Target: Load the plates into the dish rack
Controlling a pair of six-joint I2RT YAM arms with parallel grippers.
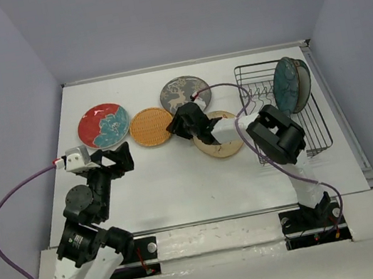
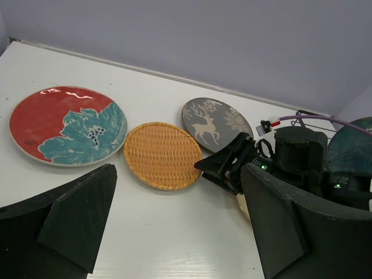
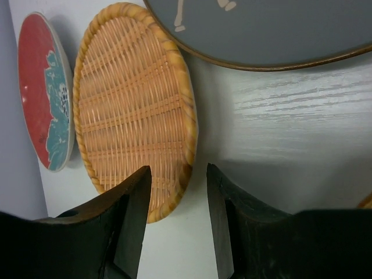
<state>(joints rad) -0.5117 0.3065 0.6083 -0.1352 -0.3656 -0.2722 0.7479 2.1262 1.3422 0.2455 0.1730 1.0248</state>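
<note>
Orange woven-look round plate (image 3: 133,110) lies flat on the white bench (image 1: 180,184); the right tool (image 3: 178,171) straddles its rim, grip impossible to tell. Left tool (image 2: 179,174) hangs released, jaws wide.

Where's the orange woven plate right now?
In the top view the orange plate lies left of centre, between the red plate and grey deer plate, right claw at its edge.

The tabletop (image 1: 181,191) is white, and in the right wrist view a faint wood grain shows on it. Plain pale violet walls (image 1: 171,12) stand along its far, left and right edges. A white panel (image 1: 223,263) runs along the near edge.
</note>
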